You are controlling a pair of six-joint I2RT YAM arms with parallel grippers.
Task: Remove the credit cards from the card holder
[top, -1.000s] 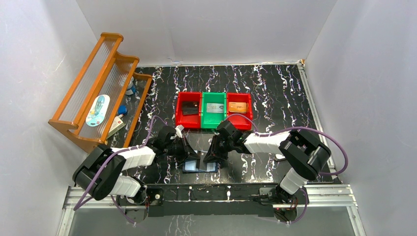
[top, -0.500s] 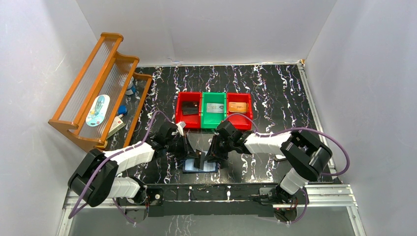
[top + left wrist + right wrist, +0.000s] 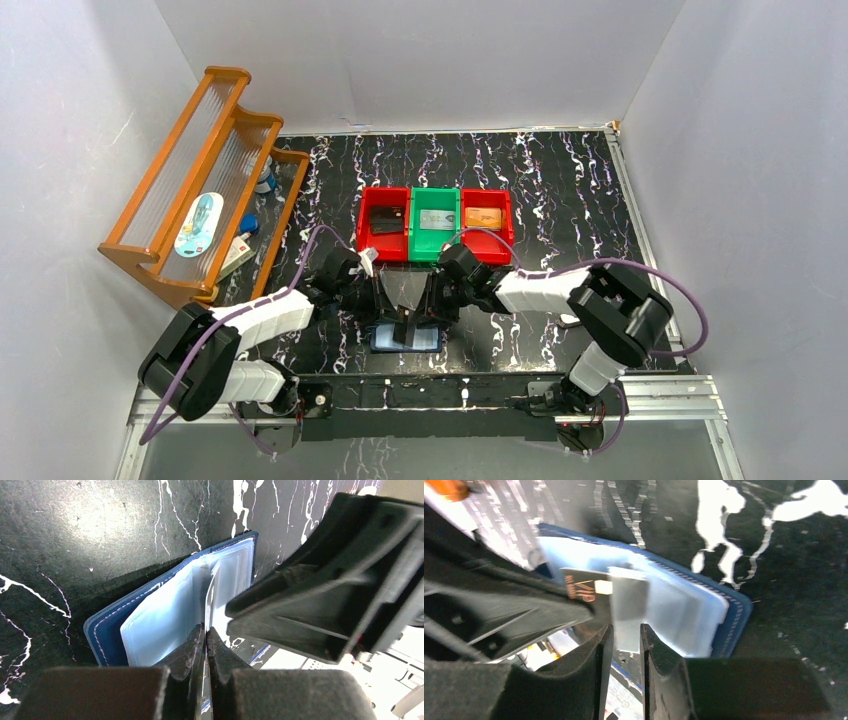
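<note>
The navy card holder point(image 3: 408, 340) lies open near the table's front edge, its pale sleeves point(image 3: 160, 625) facing up. My left gripper point(image 3: 205, 632) is shut on the edge of a dark credit card point(image 3: 405, 290) and holds it at the holder. In the right wrist view the card point(image 3: 584, 587) shows orange lettering, and one end lies against a raised sleeve flap point(image 3: 629, 600). My right gripper point(image 3: 623, 635) hovers over the holder point(image 3: 736, 615) from the other side. Its jaws are narrowly apart, with the flap's lower edge showing in the gap.
Three bins stand in a row behind the holder: a red one point(image 3: 368, 240) with a black card, a green one point(image 3: 414, 245) with a silver-grey card, and a red one point(image 3: 503, 235) with an orange card. A wooden rack point(image 3: 200, 190) holding small items stands at the far left.
My left gripper has barely shifted with the dark card, so its jaws are still down at the holder. My right gripper stays by the holder and has barely shifted.
</note>
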